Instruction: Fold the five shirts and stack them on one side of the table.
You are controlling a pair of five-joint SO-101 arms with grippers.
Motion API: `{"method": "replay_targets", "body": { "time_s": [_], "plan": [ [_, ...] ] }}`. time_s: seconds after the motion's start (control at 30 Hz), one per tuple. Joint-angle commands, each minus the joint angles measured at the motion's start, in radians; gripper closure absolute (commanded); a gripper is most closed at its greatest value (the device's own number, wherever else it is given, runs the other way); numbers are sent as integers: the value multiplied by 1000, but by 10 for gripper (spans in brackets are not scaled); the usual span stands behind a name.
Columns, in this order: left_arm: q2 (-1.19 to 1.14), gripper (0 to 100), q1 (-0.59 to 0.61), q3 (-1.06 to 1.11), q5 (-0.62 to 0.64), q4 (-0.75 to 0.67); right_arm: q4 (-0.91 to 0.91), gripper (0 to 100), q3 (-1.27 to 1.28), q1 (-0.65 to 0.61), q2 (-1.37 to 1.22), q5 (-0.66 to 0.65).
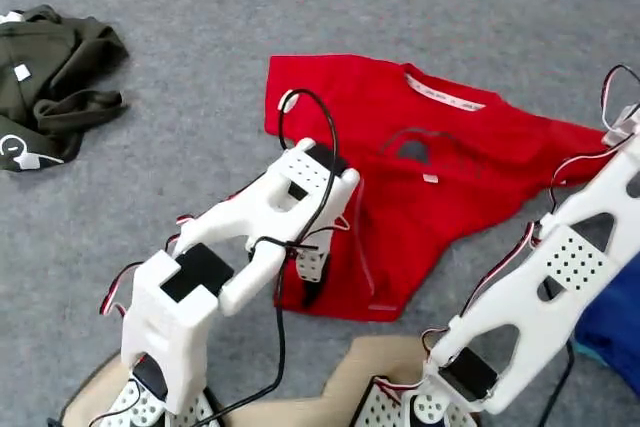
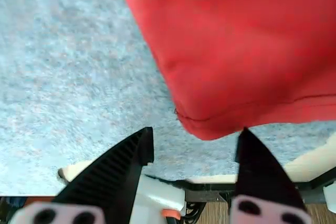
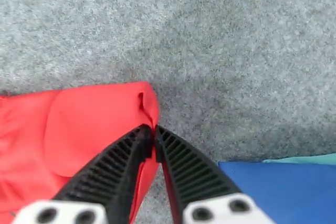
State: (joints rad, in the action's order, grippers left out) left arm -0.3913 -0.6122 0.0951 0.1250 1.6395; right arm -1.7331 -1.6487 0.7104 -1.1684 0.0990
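Grey table (image 1: 200, 97) bears red shirt (image 1: 420, 197), neck label (image 1: 445, 95) illegible.

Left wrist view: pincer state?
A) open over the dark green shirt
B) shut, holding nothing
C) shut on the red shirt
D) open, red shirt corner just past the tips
D: the left pincer has its fingers spread apart, and a corner of the red shirt sits just beyond the gap, ungripped.

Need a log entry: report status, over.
Left pincer open at red shirt corner. Right pincer shut on red shirt sleeve. Blue cloth beside it.
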Motion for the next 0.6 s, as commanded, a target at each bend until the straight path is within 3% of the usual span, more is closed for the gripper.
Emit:
{"method": "replay_targets", "body": {
  "time_s": [0.0, 0.43, 0.57],
  "plan": [
    [4, 778, -6, 25, 6, -44, 17, 993, -8, 7, 7, -3],
    [4, 783, -6, 163, 14, -193, 52, 993, -8, 5, 7, -3],
    [4, 799, -6, 161, 68, -227, 52, 991, -8, 5, 13, -6]
  ]
}}
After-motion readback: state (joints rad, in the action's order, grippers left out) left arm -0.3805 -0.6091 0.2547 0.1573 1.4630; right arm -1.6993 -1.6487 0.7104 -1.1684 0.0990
